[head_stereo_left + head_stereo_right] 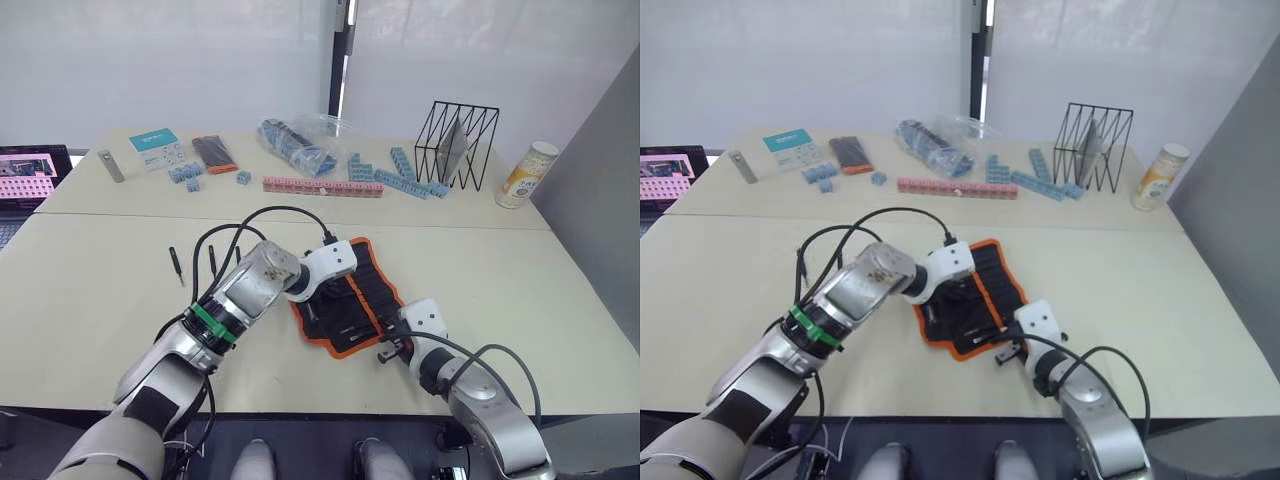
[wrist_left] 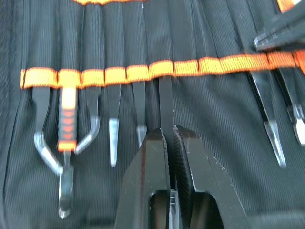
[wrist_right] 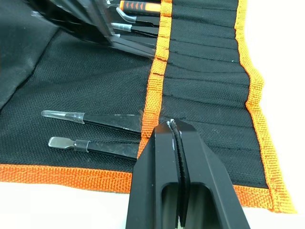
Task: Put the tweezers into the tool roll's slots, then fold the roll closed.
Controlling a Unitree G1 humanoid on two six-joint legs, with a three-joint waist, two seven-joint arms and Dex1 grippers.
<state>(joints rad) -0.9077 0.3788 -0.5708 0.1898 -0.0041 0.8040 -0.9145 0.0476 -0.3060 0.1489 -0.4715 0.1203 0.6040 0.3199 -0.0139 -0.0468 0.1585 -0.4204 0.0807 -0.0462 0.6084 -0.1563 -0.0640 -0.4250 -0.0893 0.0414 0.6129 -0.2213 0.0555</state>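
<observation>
The tool roll [image 1: 372, 283] lies open near the table's front edge, black with orange edging. My left gripper [image 2: 169, 131] is shut on a slim black tweezer [image 2: 165, 102] whose far end sits under the orange band [image 2: 214, 63] of the slots. Several other tools stand in neighbouring slots [image 2: 114, 119]. My right gripper [image 3: 171, 125] is shut, its tip resting on the orange band [image 3: 155, 90] at the roll's near corner, beside two seated tweezers [image 3: 100, 120]. Three loose tweezers [image 1: 176, 262] [image 1: 212, 257] lie on the table to the left of the roll.
On the far table are a black wire rack [image 1: 457, 143], a can [image 1: 528, 174], a pink block strip [image 1: 322, 186], blue blocks [image 1: 400, 180], a plastic bag [image 1: 300, 140], a grey bar [image 1: 110, 165] and a small black-and-orange case [image 1: 214, 152]. A screen [image 1: 30, 175] sits far left.
</observation>
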